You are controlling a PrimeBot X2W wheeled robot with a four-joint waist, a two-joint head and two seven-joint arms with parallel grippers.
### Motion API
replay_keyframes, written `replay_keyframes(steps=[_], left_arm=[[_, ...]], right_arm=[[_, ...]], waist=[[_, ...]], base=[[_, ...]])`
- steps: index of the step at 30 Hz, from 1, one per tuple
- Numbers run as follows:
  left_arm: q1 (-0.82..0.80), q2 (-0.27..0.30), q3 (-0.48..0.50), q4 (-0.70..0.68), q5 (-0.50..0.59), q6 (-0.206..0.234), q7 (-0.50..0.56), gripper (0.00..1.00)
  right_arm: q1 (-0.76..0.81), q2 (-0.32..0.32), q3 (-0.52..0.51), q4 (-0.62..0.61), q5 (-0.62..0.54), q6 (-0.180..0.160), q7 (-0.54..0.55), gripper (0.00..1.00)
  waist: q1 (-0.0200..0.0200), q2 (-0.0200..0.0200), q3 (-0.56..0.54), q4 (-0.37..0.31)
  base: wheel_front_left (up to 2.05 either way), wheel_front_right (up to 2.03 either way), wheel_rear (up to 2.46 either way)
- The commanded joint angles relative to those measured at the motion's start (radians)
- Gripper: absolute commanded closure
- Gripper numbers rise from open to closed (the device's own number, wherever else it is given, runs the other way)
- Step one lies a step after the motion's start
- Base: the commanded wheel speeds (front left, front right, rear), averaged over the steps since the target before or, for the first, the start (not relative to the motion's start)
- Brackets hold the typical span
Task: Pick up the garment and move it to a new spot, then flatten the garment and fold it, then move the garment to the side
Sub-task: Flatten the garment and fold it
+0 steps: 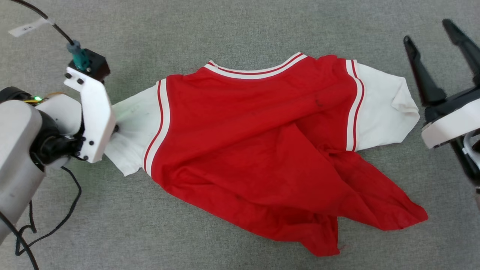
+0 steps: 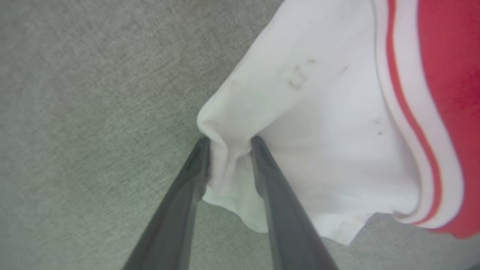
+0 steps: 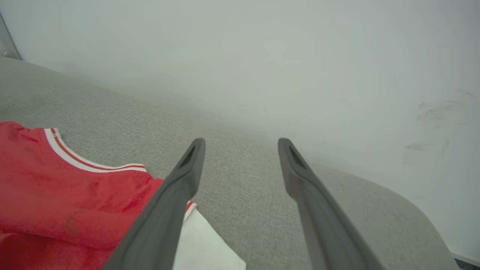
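garment: red jersey-style t-shirt with short white sleeves and red-and-white striped trim, spread on the grey woven cloth surface, body rumpled, lower hem folded over in loose flaps.
left gripper: left gripper, fingers nearly closed, pinching a bunched fold at the cuff of the left white sleeve.
right gripper: right gripper, fingers wide apart, holding nothing, pointing away toward a pale wall.
from the left tool: the shirt runs off to the right of the fingertips, sleeve first, then the red body.
from the right tool: the right white sleeve lies just beside its inner finger and lower; i see no contact.
long axis: sleeve to sleeve, running from one gripper to the other; neckline on the far edge, hem toward the robot.
nearer arm: each has its own sleeve; the left has a hold, the right is near but free.
step, as i judge: flattening; a stretch along the sleeve line likely needs the right fingers down on the free cuff first.
risk: the thin pinch may slip, and a sideways pull alone may leave the hem folded.
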Motion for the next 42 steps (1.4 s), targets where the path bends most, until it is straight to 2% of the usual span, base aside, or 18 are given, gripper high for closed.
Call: replay_keyframes(steps=[1, 5, 9, 12, 19, 21, 25, 29, 36, 42], left_arm=[[0.029, -0.019, -0.038, 0.015, -0.004, 0.000, -0.002, 1.00], [-0.004, 0.014, -0.059, 0.000, -0.024, 0.000, -0.056, 1.00], [-0.042, 0.050, -0.079, -0.046, -0.034, 0.000, -0.114, 1.00], [-0.054, 0.073, -0.102, -0.093, -0.045, 0.000, -0.147, 1.00], [-0.095, 0.100, -0.157, -0.187, -0.043, 0.000, -0.193, 1.00], [-0.105, 0.095, -0.174, -0.197, -0.038, 0.000, -0.201, 1.00], [-0.129, 0.082, -0.203, -0.206, -0.031, 0.000, -0.218, 1.00], [-0.156, 0.073, -0.224, -0.206, -0.032, 0.000, -0.233, 1.00], [-0.195, 0.068, -0.248, -0.196, -0.040, 0.000, -0.259, 1.00], [-0.204, 0.056, -0.276, -0.177, -0.053, 0.000, -0.287, 1.00]], right_arm=[[-0.020, -0.007, -0.009, 0.001, 0.003, -0.001, -0.008, 0.00], [-0.054, -0.039, -0.008, 0.000, -0.002, -0.001, 0.014, 0.00], [-0.119, -0.123, 0.060, -0.011, 0.013, -0.001, 0.096, 0.00], [-0.177, -0.217, 0.169, -0.016, 0.075, -0.001, 0.235, 0.00], [-0.361, -0.457, 0.493, -0.056, 0.315, -0.001, 0.641, 0.00], [-0.415, -0.494, 0.574, -0.055, 0.383, -0.001, 0.739, 0.00], [-0.496, -0.510, 0.664, 0.005, 0.510, -0.001, 0.870, 0.00], [-0.548, -0.470, 0.698, 0.093, 0.610, -0.001, 0.933, 0.00], [-0.544, -0.398, 0.750, 0.253, 0.651, -0.001, 0.938, 0.00], [-0.478, -0.353, 0.835, 0.320, 0.673, 0.000, 0.892, 0.00]], waist=[[0.0000, -0.0001, -0.005, 0.002], [0.0000, -0.0001, -0.032, 0.012], [0.0000, -0.0001, -0.061, 0.022], [0.0000, -0.0001, -0.075, 0.035], [0.0000, -0.0001, -0.068, 0.071], [0.0000, -0.0001, -0.059, 0.082], [0.0000, -0.0001, -0.035, 0.100], [0.0000, -0.0001, -0.009, 0.115], [0.0000, -0.0001, 0.028, 0.133], [0.0000, -0.0001, 0.038, 0.141]], base=[[0.00, 0.00, 0.00], [0.00, 0.00, 0.00], [0.00, 0.00, 0.00], [0.00, 0.00, 0.00], [0.00, 0.00, 0.00], [0.00, 0.00, 0.00], [0.00, 0.00, 0.00], [0.00, 0.00, 0.00], [0.00, 0.00, 0.00], [0.00, 0.00, 0.00]])
